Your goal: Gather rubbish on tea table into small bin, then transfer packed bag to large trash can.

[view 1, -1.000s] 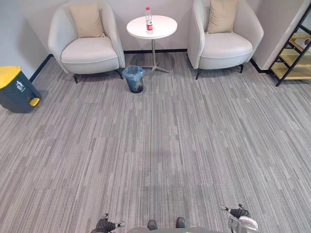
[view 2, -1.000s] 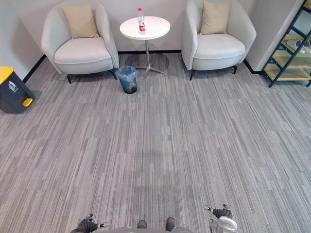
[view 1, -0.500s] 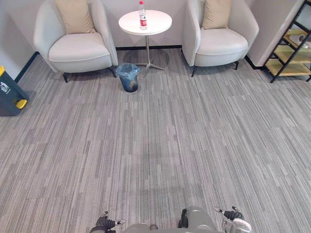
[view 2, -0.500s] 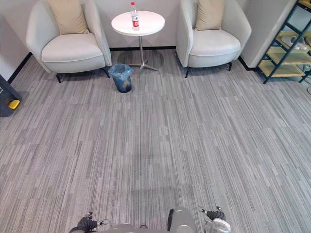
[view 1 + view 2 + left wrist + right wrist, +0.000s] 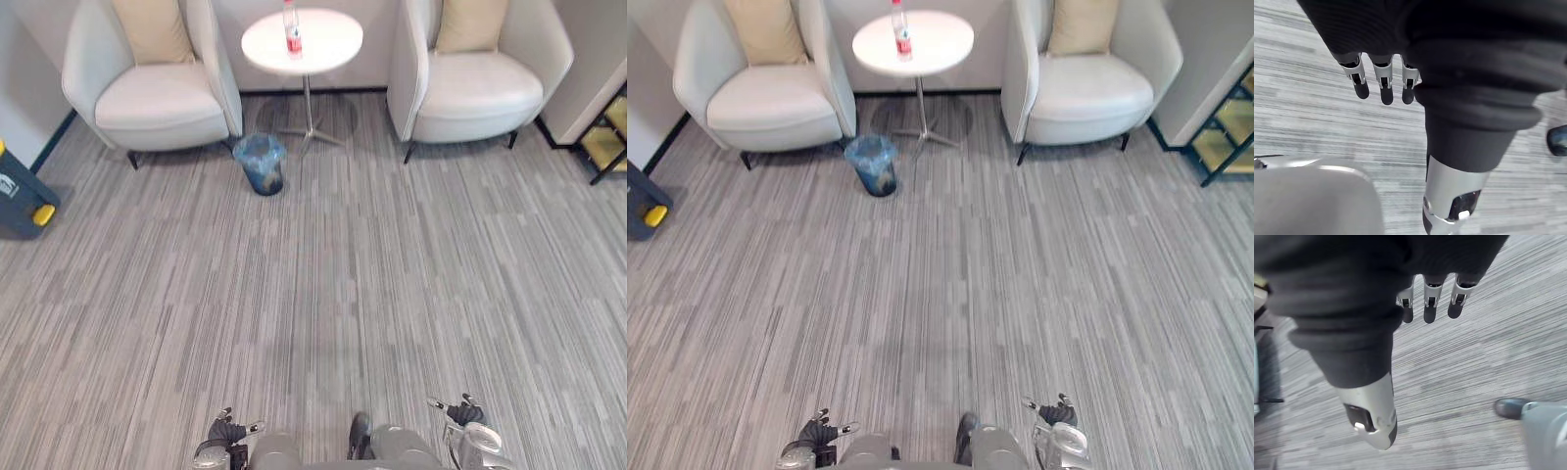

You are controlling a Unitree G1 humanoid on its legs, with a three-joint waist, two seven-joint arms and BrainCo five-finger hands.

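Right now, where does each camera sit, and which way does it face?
Left eye view: on the head, facing forward and down at the table, bottle and small bin; left hand and right hand at the bottom edge.
Right eye view: beside it, same scene, same hands.
Left wrist view: on the left wrist, looking past its open hand at the carpet.
Right wrist view: on the right wrist, likewise, past its open hand.
Both wrist views share the carpet.
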